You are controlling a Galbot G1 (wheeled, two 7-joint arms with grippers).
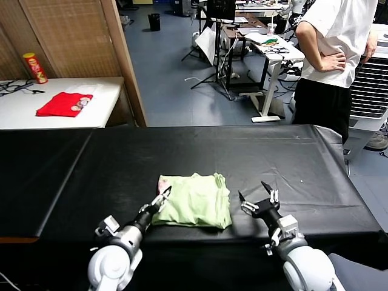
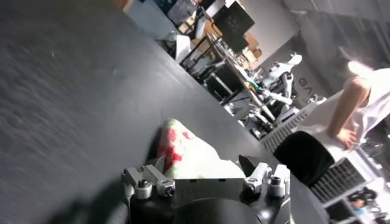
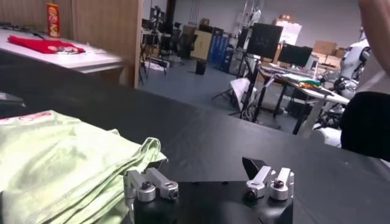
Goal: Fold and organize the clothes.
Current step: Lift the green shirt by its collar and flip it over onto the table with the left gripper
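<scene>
The T-shirt [image 1: 194, 200] lies mostly folded on the worktop [image 1: 291, 157]. The left gripper [image 1: 162, 198] is open at its left edge, gripping nothing; the right gripper [image 1: 259, 197] is open and empty just beside it. Tidying remains.

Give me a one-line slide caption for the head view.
Folded light-green T-shirt on the black table, left claw at its near-left corner, open right claw beside it.

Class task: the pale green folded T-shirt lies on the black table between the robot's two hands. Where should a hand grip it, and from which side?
Probably the pale green folded T-shirt is best taken at its right edge, where the layers bunch into a thick raised fold. The open right hand hovers just beside that edge above the black table, so it could come in low from the right and pinch all layers together.
</scene>
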